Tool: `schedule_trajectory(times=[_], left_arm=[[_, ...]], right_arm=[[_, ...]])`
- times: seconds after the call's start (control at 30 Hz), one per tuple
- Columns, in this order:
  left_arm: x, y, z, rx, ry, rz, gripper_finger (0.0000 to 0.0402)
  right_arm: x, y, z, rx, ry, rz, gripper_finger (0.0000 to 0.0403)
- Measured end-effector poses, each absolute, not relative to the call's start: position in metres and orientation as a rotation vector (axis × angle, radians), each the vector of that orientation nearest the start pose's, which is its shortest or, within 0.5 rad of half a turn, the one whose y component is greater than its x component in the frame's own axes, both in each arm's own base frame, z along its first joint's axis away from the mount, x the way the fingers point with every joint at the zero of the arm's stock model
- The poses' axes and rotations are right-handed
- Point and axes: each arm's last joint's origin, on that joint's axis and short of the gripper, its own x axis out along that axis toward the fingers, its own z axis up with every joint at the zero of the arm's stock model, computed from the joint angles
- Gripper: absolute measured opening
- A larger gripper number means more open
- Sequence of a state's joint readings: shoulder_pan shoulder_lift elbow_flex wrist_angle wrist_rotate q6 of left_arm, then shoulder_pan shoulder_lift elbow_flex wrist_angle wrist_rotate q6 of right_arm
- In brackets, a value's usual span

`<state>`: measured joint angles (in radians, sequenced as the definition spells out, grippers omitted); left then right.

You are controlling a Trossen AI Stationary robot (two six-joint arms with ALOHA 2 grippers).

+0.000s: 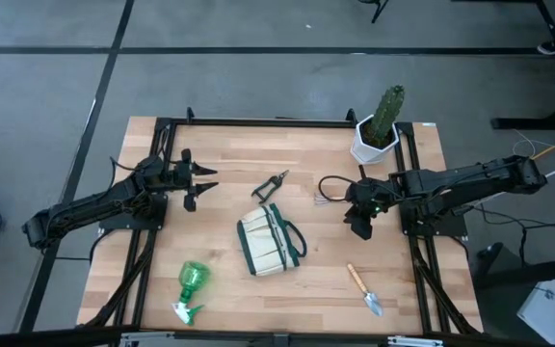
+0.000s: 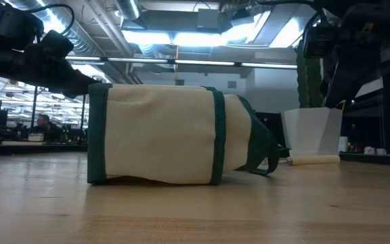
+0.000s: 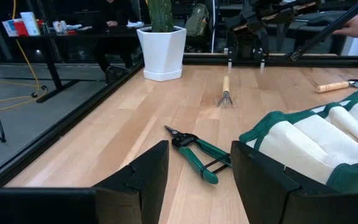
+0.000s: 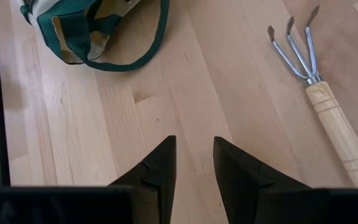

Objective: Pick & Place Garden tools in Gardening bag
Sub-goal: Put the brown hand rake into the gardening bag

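The gardening bag [image 1: 270,243] lies on its side mid-worktop, shears [image 1: 270,186] just behind it. The right gripper [image 1: 362,224], fingers apart, hovers beside the rake [image 1: 331,198]; the left gripper [image 1: 200,183], fingers spread, hangs near the left edge.

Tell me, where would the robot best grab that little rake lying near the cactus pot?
Probably by the wooden handle of the rake, coming straight down from above. It lies flat on the table, so only the top and sides are free, and the round handle gives the fingers more to close on than the thin metal tines. The right end effector, open with nothing in it, is nearest, just beside the rake.
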<state>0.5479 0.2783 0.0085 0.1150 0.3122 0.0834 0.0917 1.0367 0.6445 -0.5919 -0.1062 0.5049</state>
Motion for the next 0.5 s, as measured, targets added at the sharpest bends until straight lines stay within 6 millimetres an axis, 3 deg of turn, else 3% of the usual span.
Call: schedule_trajectory(times=[0.5], left_arm=[[0.1006, 0.0510, 0.1538, 0.018, 0.151, 0.229, 0.0169]], right_arm=[[0.1903, 0.0208, 0.2142, 0.472, 0.974, -0.058, 0.0108]])
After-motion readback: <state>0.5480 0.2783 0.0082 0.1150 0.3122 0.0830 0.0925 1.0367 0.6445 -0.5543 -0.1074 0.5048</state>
